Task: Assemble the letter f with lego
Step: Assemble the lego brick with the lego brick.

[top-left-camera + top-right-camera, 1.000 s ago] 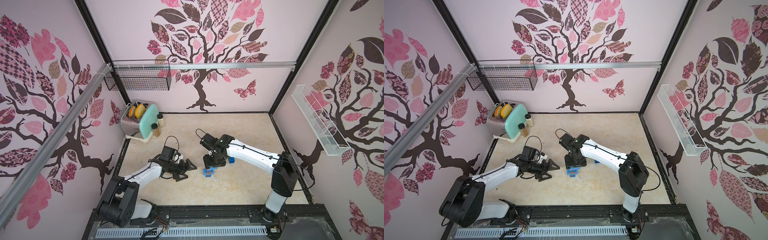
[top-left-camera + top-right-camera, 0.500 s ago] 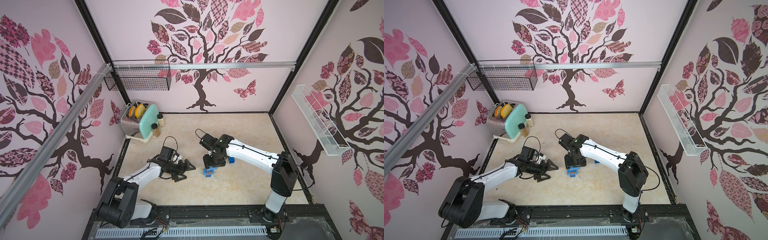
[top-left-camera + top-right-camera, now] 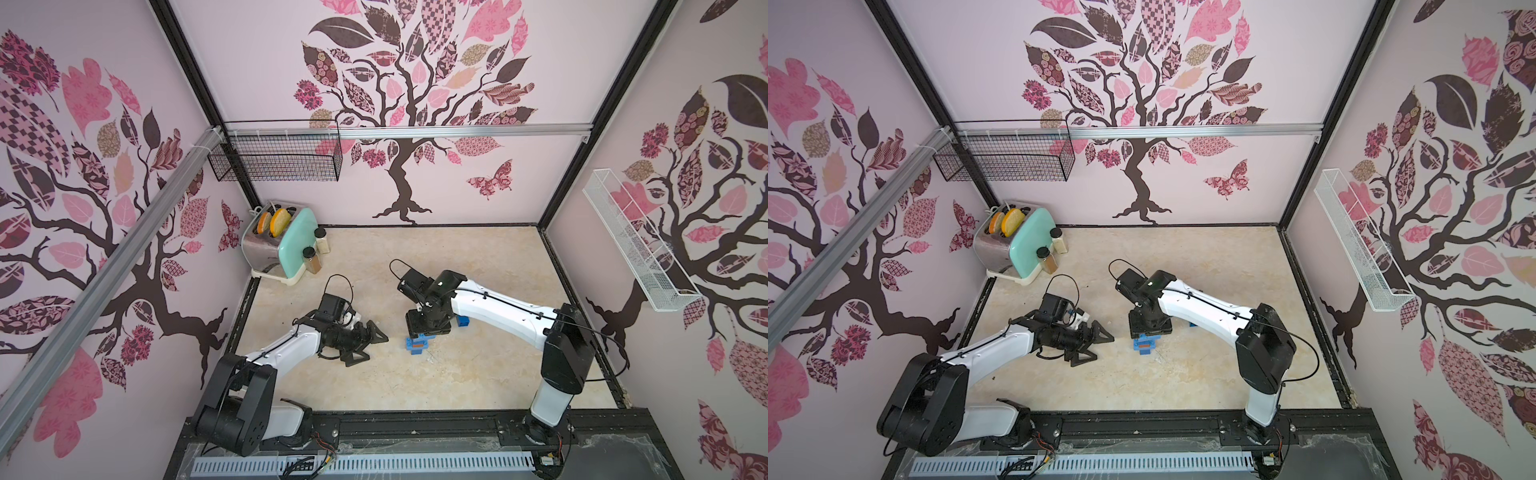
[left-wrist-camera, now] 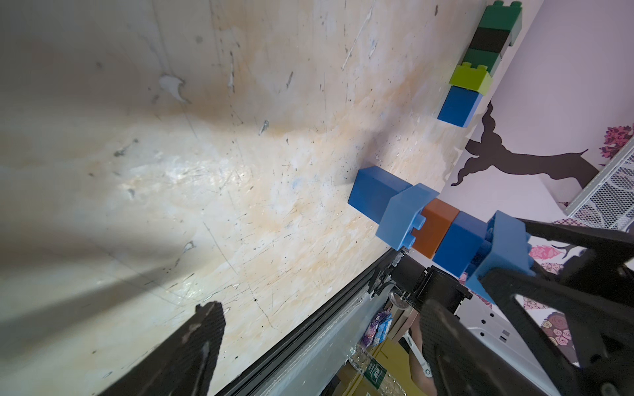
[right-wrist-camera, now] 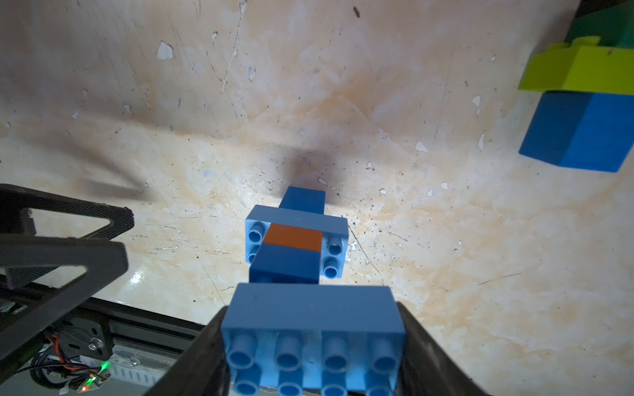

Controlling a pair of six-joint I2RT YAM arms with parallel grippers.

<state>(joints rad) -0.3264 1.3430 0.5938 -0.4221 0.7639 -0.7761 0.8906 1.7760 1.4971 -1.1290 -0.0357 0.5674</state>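
Observation:
A lego stack (image 4: 425, 223) stands under my right gripper (image 3: 428, 330): blue brick at the bottom, then light blue oblong, brown, blue, and a light blue oblong (image 5: 310, 325) on top. My right gripper (image 5: 310, 343) is shut on that top brick, one finger on each short end. In both top views the stack (image 3: 417, 345) (image 3: 1144, 345) shows just in front of the gripper. A second lego piece (image 4: 480, 58) of blue, lime green, dark green and black bricks lies further back, with its blue end (image 3: 462, 321) by the right arm. My left gripper (image 3: 372, 350) (image 4: 320, 308) hangs open and empty, left of the stack.
A toaster (image 3: 276, 245) with bread and two spice jars (image 3: 311, 259) stand at the back left corner. A black wire basket (image 3: 274, 156) and a white wire shelf (image 3: 636, 241) hang on the walls. A black rail (image 3: 415, 419) runs along the table's front edge.

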